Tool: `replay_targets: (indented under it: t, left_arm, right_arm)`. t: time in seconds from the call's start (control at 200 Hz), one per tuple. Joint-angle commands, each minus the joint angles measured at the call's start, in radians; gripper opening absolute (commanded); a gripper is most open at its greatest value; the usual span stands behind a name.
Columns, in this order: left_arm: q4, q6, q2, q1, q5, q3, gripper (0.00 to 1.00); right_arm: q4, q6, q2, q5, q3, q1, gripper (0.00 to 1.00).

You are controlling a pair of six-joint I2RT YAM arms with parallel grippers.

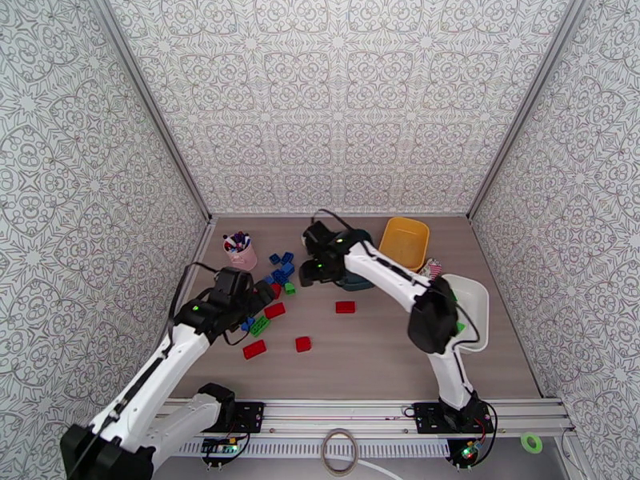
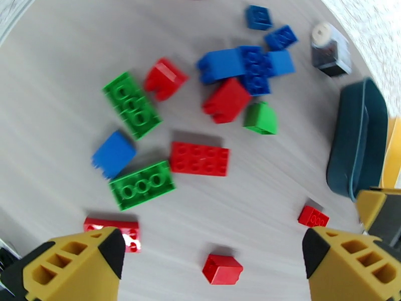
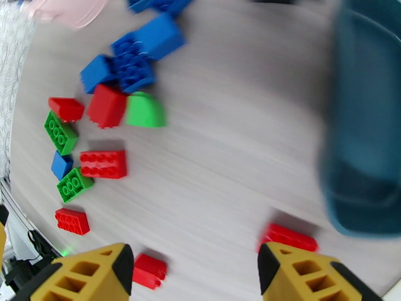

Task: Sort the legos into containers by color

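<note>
- The dark teal tub lies just right of your right gripper, whose fingers stand apart with nothing between them. Swing right too low and a finger could clip the tub's wall.
- The top view gives you the yellow tub and the white tub, both on the right arm's far side. The wrist views trade these for stud-level detail of the bricks.
- Your left gripper is spread wide and empty. The legos lie loose on the table ahead of it.
- Both grippers look onto the same scatter, so reaching in together risks the arms knocking each other.
- Far ahead of the left gripper, the blue cluster touches a red brick, with a green wedge just beside it. Closing there could lift two colours at once.
- A small red brick sits between the left fingers, clear of its neighbours; I judge it the safer pick.
- The left wrist view picks out a grey cube gadget beyond the blues. Don't grab it.
</note>
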Motion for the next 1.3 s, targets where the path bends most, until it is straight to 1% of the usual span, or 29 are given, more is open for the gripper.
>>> replay_targets:
  t: [0.0,0.27,0.38,0.54,0.69,0.98,1.155,1.296]
  left_arm:
    - [-0.034,-0.031,-0.040,0.038,0.081,-0.046,0.99]
    - [-0.016,-0.075,-0.068,0.048,0.141,-0.118,0.99]
    - [-0.016,-0.083,-0.068,0.048,0.144,-0.125,0.99]
    - [-0.020,-0.073,-0.063,0.061,0.153,-0.122,0.99]
    - [-0.035,-0.063,-0.061,0.081,0.167,-0.122,0.99]
    - [-0.064,-0.057,-0.065,0.099,0.175,-0.122,0.99]
    - [-0.078,-0.059,-0.068,0.100,0.173,-0.117,0.99]
    - [-0.087,-0.057,-0.067,0.100,0.168,-0.111,0.99]
  right_arm:
    - [-0.075,-0.042,0.092,-0.007,0.118,0.019,0.70]
    - [-0.097,-0.038,0.305,-0.034,0.368,0.048,0.66]
    - [-0.097,-0.028,0.371,-0.048,0.452,0.054,0.66]
    - [-0.056,-0.011,0.416,-0.065,0.467,0.055,0.67]
    - [-0.066,0.005,0.463,-0.022,0.495,0.056,0.67]
    - [-0.055,0.020,0.537,0.021,0.557,0.056,0.63]
    - [-0.040,0.038,0.556,0.054,0.569,0.056,0.58]
    - [-0.032,0.041,0.569,0.057,0.581,0.057,0.55]
